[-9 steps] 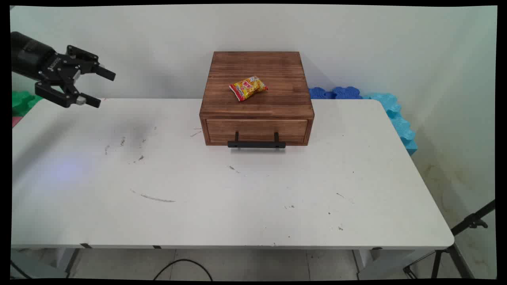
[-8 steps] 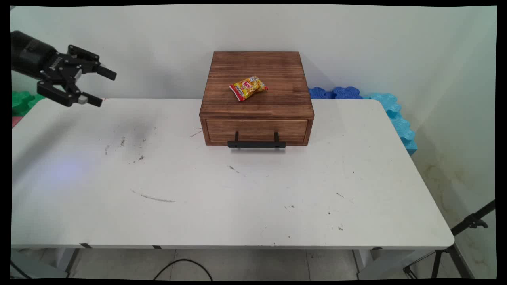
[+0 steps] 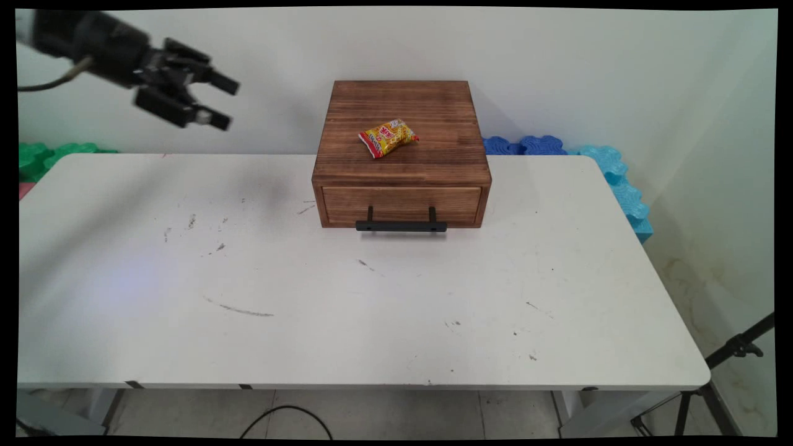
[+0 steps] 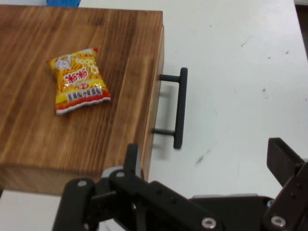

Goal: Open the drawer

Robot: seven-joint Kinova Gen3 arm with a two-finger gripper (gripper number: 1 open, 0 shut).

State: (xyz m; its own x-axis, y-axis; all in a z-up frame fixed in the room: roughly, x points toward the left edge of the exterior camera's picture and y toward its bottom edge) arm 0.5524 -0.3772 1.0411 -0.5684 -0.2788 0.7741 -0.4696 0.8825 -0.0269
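Note:
My black gripper (image 3: 224, 102) hangs open in the air over the table's far left, well to the left of the wooden drawer box (image 3: 401, 167), and holds nothing. A yellow and red snack packet (image 3: 388, 137) lies on top of the box. The box's drawer is shut, with a black bar handle (image 3: 401, 225) on its front. In the hand view the packet (image 4: 78, 81) lies on the box top (image 4: 62, 134), the handle (image 4: 179, 107) shows to the right of it, and my gripper (image 4: 207, 161) rises from the bottom edge with its fingers wide apart.
The white table (image 3: 347, 310) carries scuff marks. Green foam pieces (image 3: 43, 158) lie behind its far left corner, blue foam pieces (image 3: 582, 158) behind its far right. A black tripod (image 3: 725, 371) stands at the lower right, and a cable (image 3: 285, 418) lies on the floor.
My gripper has risen and moved to the right, toward the box. It has stayed open. The box and the packet have not moved.

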